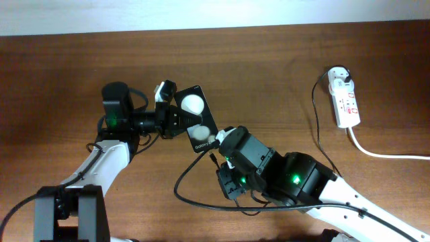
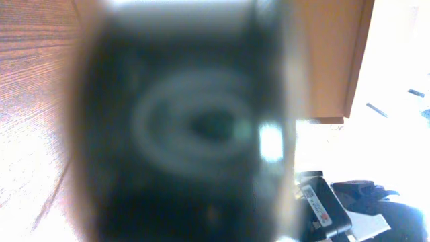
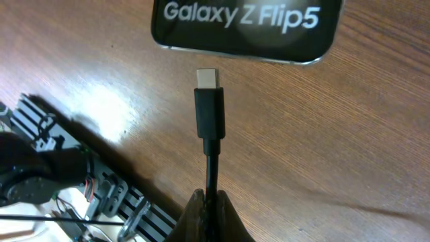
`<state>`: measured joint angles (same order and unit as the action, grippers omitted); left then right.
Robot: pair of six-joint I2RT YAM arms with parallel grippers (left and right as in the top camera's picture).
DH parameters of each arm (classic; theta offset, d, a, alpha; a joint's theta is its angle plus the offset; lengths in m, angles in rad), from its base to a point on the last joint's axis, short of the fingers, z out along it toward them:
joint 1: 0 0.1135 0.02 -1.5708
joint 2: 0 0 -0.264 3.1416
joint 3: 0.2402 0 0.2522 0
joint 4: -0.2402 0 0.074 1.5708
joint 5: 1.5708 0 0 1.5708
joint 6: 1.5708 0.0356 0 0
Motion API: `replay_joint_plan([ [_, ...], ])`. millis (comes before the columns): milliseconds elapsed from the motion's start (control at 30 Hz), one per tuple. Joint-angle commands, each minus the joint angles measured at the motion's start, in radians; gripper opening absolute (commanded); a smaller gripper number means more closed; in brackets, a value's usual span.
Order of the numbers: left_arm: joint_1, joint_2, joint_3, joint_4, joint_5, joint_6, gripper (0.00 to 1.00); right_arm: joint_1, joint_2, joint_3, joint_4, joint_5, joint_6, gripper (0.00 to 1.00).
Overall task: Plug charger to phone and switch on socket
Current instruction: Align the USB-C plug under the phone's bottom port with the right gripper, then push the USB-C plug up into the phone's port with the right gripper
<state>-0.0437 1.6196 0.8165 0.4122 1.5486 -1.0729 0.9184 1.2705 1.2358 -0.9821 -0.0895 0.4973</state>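
Wooden table [image 1: 60, 67] carries everything. The socket [image 1: 347, 104] lies well apart from the right fingers, off to their outer side. The phone [image 3: 245, 23] sits just ahead of the right gripper [image 3: 208, 214]. The left gripper [image 1: 169, 113] appears clamped on the phone's left side, though that wrist's own view is only a dark blur.

The right fingers [image 3: 195, 218] are pinched shut on the charger [image 3: 209, 114], holding the cable a little behind the plug. Its metal tip points at the phone's near edge without touching it.

Held that far back, the plug may bend aside on contact and skid along the edge. The tip also looks off to one side of the edge's middle, so a straight push may miss the port. If the left hold is loose, the push could simply shove the phone away.
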Motion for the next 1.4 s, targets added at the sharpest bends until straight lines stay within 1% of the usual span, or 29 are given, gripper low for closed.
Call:
replay_joint_plan([
  [0,0.000,-0.003,0.019,0.006,0.024,0.020,0.00,0.004,-0.006,-0.002,0.014,0.027,0.040,0.04],
  [100,0.000,-0.003,0.019,0.006,0.024,0.020,0.00,0.004,-0.001,-0.002,0.011,0.027,0.070,0.04],
  [367,0.000,-0.003,0.019,-0.003,0.024,0.019,0.00,0.004,0.000,-0.002,0.010,-0.011,0.071,0.04],
  [600,0.000,-0.003,0.019,-0.009,0.024,0.019,0.00,0.004,0.047,-0.002,-0.001,-0.010,0.088,0.04],
  [767,0.000,-0.003,0.019,-0.008,0.024,0.021,0.00,0.004,0.047,-0.002,-0.006,-0.011,0.088,0.04],
  [900,0.000,-0.003,0.019,-0.008,0.024,0.080,0.00,0.004,0.047,-0.002,-0.008,-0.011,0.088,0.04],
  [1367,0.000,-0.003,0.019,-0.008,0.024,0.080,0.00,0.003,0.047,-0.002,0.014,0.016,0.088,0.04],
])
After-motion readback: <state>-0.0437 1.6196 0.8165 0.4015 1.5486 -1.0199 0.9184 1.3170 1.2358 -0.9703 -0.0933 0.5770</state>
